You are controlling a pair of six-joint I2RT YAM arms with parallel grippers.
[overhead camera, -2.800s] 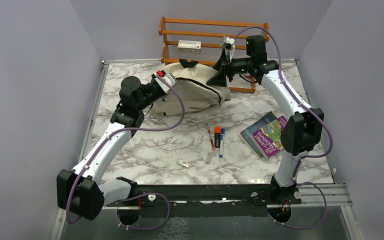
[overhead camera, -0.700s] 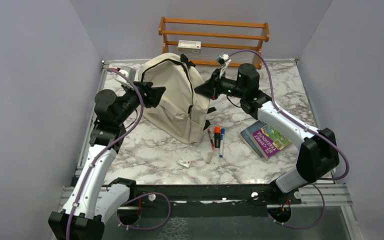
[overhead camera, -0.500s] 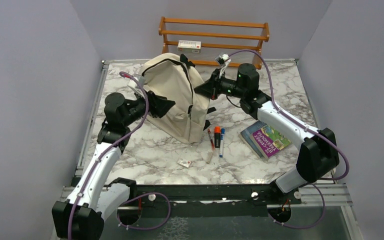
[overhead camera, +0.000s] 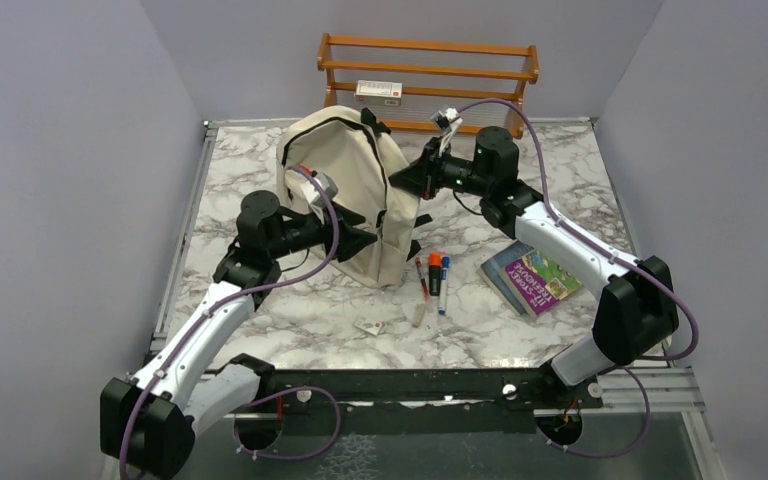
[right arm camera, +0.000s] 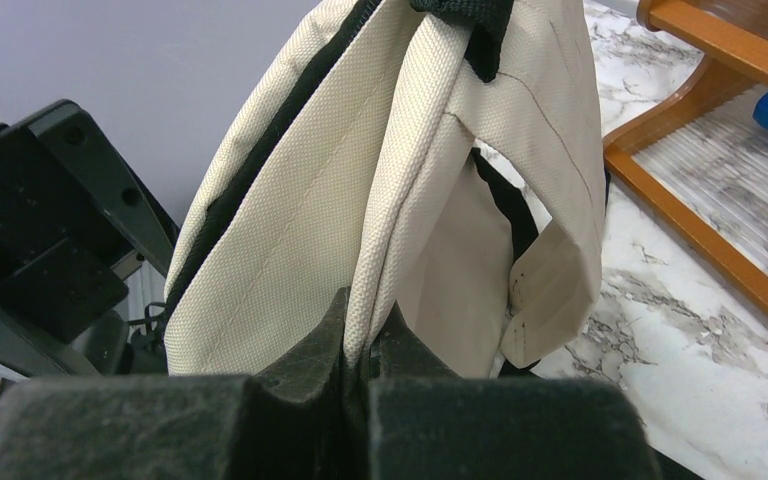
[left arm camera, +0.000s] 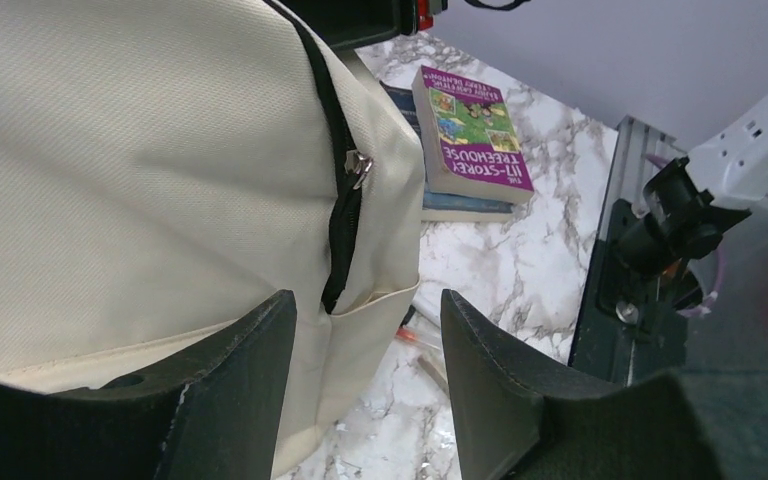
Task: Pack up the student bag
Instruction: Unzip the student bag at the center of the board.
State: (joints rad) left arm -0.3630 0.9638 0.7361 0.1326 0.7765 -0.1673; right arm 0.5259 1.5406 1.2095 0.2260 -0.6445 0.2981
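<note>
The student bag (overhead camera: 345,190), cream fabric with black zippers, stands upright at the back middle of the table. My right gripper (overhead camera: 400,183) is shut on a folded cream seam at the bag's right side (right arm camera: 365,335) and holds the bag (right arm camera: 290,230) up. My left gripper (overhead camera: 365,243) is open at the bag's lower front. In the left wrist view the bag (left arm camera: 140,170) fills the left half. The lower end of its black zipper (left arm camera: 345,215) and a fabric corner lie just ahead of the gap in that gripper (left arm camera: 365,340), close to the left finger (left arm camera: 230,380).
Two books (overhead camera: 533,270) lie right of the bag, the top one purple (left arm camera: 470,140). Several pens (overhead camera: 433,278) lie at the bag's foot, with a small card (overhead camera: 368,326) nearer me. A wooden rack (overhead camera: 428,70) with a white box (overhead camera: 379,91) stands at the back wall.
The bag lay flat at first and now stands upright in the right gripper. In the last second my left arm swung from the bag's left side to its lower front, its jaws narrowing a little.
</note>
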